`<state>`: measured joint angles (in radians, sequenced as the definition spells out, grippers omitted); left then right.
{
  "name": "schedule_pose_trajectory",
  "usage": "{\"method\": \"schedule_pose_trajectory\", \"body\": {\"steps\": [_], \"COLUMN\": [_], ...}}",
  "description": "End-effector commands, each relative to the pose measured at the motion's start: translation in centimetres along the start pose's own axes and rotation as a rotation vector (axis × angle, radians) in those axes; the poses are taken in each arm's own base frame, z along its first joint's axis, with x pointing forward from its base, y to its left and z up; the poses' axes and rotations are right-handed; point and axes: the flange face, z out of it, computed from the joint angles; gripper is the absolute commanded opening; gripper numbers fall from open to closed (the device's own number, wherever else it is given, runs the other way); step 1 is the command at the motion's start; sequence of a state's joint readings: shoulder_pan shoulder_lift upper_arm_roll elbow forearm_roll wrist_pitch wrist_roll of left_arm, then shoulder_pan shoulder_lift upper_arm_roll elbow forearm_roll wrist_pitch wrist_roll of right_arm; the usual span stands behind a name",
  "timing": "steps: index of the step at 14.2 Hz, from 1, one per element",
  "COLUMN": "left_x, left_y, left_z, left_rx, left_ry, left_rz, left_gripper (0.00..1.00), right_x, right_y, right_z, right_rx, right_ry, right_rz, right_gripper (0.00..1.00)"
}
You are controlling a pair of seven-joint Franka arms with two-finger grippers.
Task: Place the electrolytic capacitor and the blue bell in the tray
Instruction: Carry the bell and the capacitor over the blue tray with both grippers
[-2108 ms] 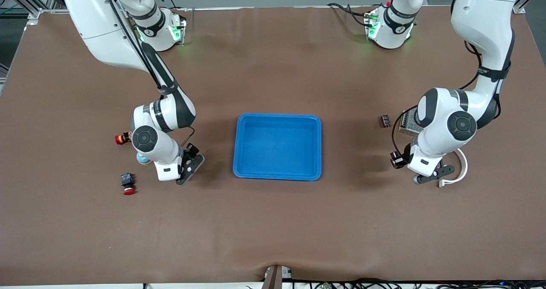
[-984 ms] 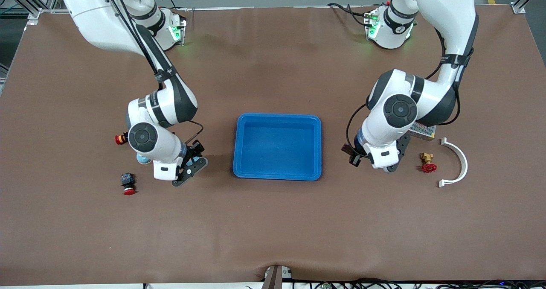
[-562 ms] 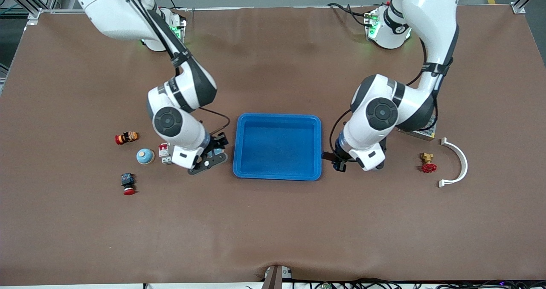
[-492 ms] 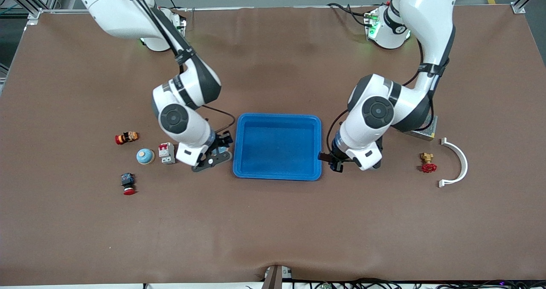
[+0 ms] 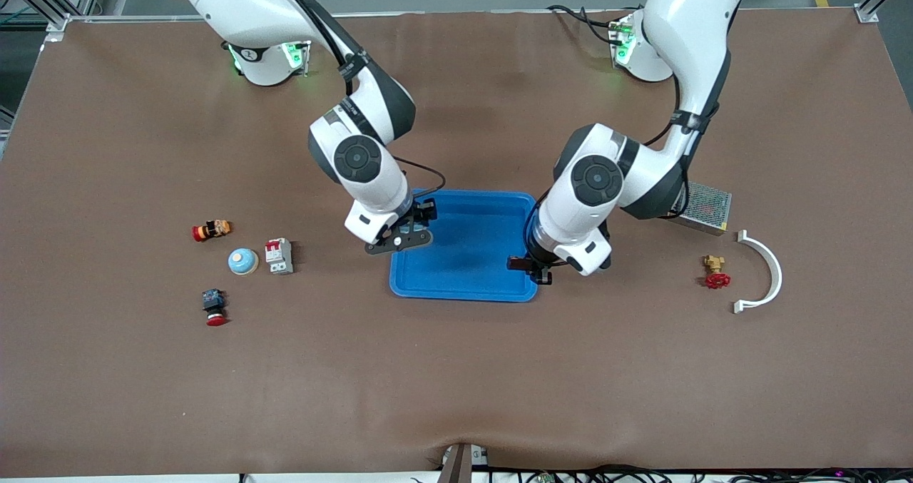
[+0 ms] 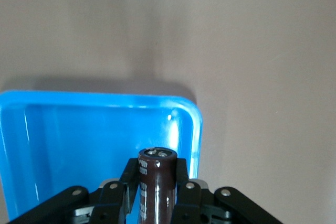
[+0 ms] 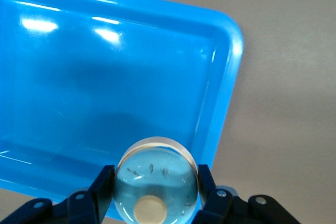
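Now the left gripper [image 6: 156, 203] clamps a brown cylindrical capacitor [image 6: 156, 182] and the right gripper [image 7: 156, 190] a pale-blue domed bell [image 7: 156, 180], both over the bright-blue plastic tray [image 5: 463, 287]

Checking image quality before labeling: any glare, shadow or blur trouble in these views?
Front view: even light, soft arm shadows on the tray floor and table. Right wrist view: bright glare streaks on the tray, and the blue bell is soft, close to the lens. Left wrist view: capacitor fairly sharp, one small highlight on the tray rim.
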<state>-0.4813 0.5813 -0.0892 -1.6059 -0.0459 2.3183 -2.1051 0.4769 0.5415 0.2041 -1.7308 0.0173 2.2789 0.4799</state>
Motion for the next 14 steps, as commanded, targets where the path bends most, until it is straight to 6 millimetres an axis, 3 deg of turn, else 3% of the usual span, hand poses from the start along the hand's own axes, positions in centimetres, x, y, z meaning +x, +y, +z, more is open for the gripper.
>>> {"method": "schedule_pose_trajectory", "body": {"steps": [1, 6, 9, 14], "left_x": [-2.1, -3.8, -4.5, -4.0], "left_y": [-0.7, -1.3, -1.8, -2.7], "left_z": [2.1, 5.3, 6.0, 9.8], "left_rx": [-0.031, -0.036, -0.036, -0.026], "left_ry": [0.012, 0.051, 0.049, 0.110], "left_rz": [-0.041, -0.065, -0.061, -0.008], "left_gripper": [0.00, 0.00, 0.00, 0.00], "right_x": [-1.4, -2.3, -3.0, -3.2], "right_y": [-0.1, -0.4, -1.7, -2.1], "right_z": [1.7, 3.6, 4.7, 6.9], "right_rx": [0.006, 0.014, 0.016, 0.022], "right_ry": [0.015, 0.030, 0.033, 0.043], "right_rz": [0.033, 0.023, 0.033, 0.027], "right_gripper": [0.50, 0.50, 0.50, 0.50]}}
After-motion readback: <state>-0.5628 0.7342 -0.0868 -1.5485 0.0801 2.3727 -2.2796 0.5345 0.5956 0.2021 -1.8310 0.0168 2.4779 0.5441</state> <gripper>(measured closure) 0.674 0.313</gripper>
